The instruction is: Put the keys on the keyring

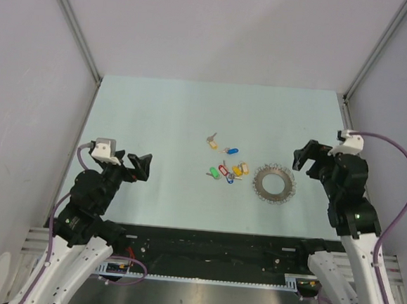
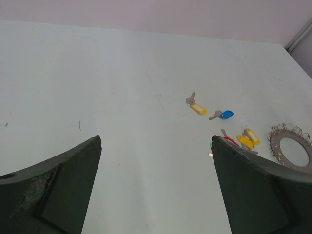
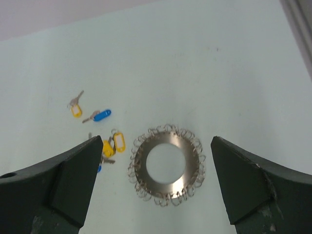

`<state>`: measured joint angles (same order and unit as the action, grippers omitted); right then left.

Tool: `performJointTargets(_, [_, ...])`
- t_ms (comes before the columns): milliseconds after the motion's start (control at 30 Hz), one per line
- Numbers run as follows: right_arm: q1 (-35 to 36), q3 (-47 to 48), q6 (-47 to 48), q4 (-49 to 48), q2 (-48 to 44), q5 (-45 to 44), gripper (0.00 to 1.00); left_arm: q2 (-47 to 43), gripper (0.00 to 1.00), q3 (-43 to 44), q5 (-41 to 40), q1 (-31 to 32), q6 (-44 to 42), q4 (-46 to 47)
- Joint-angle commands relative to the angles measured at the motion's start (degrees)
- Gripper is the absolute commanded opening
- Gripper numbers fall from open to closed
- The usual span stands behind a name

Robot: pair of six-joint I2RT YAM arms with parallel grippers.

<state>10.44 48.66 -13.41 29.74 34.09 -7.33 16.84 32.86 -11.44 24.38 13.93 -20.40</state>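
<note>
Silver scalloped keyring (image 3: 139,168), flat beside small colour-tagged keys (image 1: 222,170)

keyring (image 3: 168,188): shiny metal | keys (image 3: 119,142): metal, glossy plastic tags | table (image 1: 156,120): matt

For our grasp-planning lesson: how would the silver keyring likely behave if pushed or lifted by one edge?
The keyring lies flat on the table, so a push would probably slide it, not roll it. Its rim of small wire loops may flex or snag when gripped. It looks thin, so likely light; whether it sags when lifted is unclear.
</note>
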Motion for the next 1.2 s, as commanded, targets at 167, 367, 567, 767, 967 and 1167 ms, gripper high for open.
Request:
performJointTargets(167, [1.2, 4.1, -6.7, 12.9, 15.7, 10.0, 1.0, 2.6, 1.0, 3.1, 2.4, 0.1, -0.7, -1.3])
performJointTargets(367, [11.9, 3.7, -8.6, 13.8, 25.6, -2.0, 0.97, 2.6, 1.0, 3.0, 2.5, 0.1, -0.9, -1.5])
performJointTargets(567, [18.1, 2.1, -13.6, 8.5, 37.0, -3.7, 0.73, 3.1, 1.0, 3.3, 2.1, -0.3, -1.2, -1.9])
performJointTargets(767, [21.8, 0.5, -18.9, 3.5, 44.3, -3.9, 0.58, 3.0, 1.0, 3.1, 2.9, -0.4, -1.4, -1.7])
performJointTargets(967, [22.1, -1.7, -22.6, -0.5, 47.6, -5.1, 0.44, 2.9, 1.0, 3.2, 3.2, -0.4, -1.5, -1.6])
performJointTargets(1167, [22.1, -3.2, -24.1, -1.9, 49.1, -6.3, 0.32, 2.9, 1.0, 3.1, 3.4, -0.4, -1.5, -1.6])
